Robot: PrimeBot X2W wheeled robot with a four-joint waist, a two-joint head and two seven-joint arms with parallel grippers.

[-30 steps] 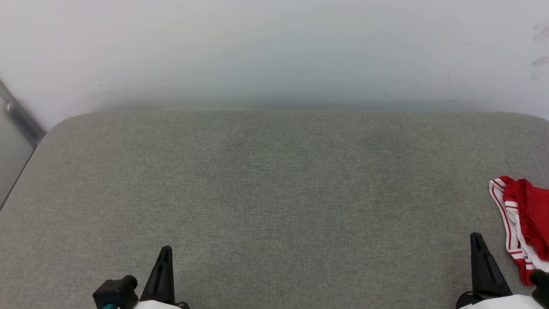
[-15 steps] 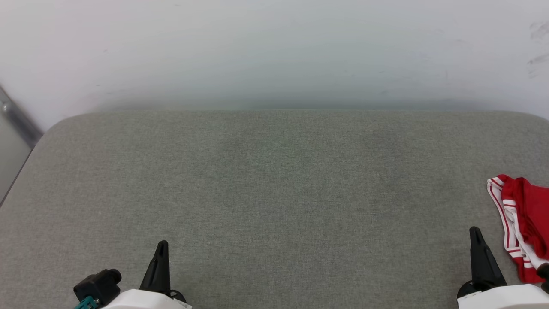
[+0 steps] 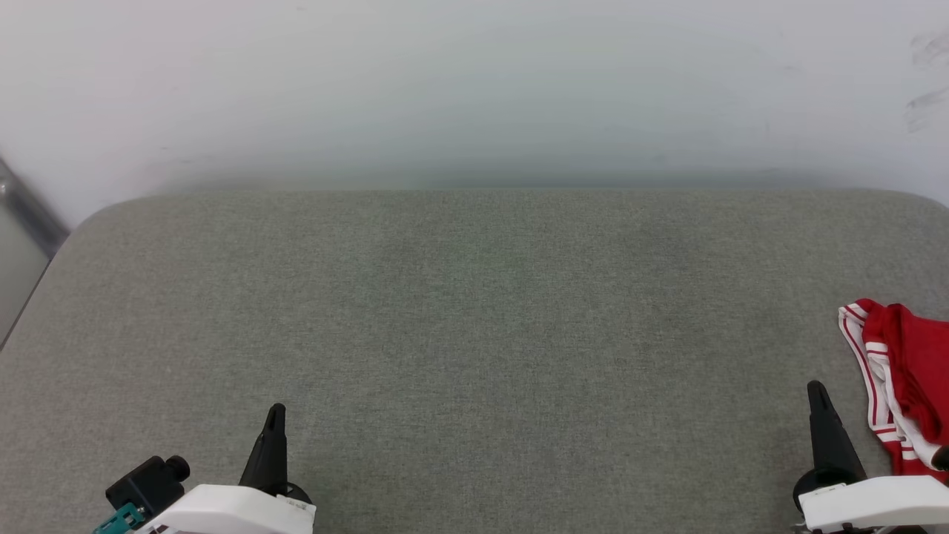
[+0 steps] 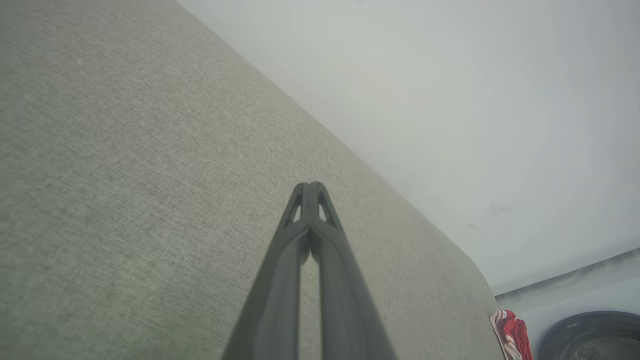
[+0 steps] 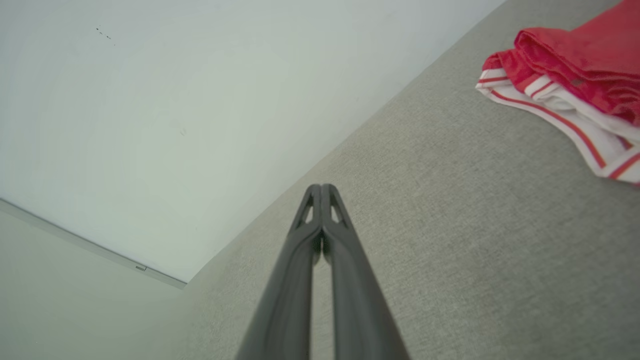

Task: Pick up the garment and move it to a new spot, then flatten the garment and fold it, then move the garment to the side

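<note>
I count one garment (image 3: 901, 371) and two end effectors, both mine. The garment is a red heap with white, red-striped trim. It lies bunched on the grey fabric-covered counter (image 3: 474, 334) at the right edge of the head view, a little below mid-height, and is cut off by the frame there.

My right wrist view has the garment (image 5: 575, 65) in its upper right corner. My left wrist view catches it as a small red patch (image 4: 510, 335) at the lower right, beside a dark round object (image 4: 590, 335) I cannot identify.

My left end effector (image 3: 275, 415) rises from the lower left of the head view, fingers pointing up the frame over bare counter. In its own wrist view the two fingers (image 4: 310, 189) meet at the tips with nothing between them.

My right end effector (image 3: 815, 391) stands at the lower right, near the garment's left edge but apart from it. Its fingers (image 5: 321, 190) are also pressed together at the tips and hold nothing. A pale wall (image 3: 474, 89) fills the top of the head view behind the counter.
</note>
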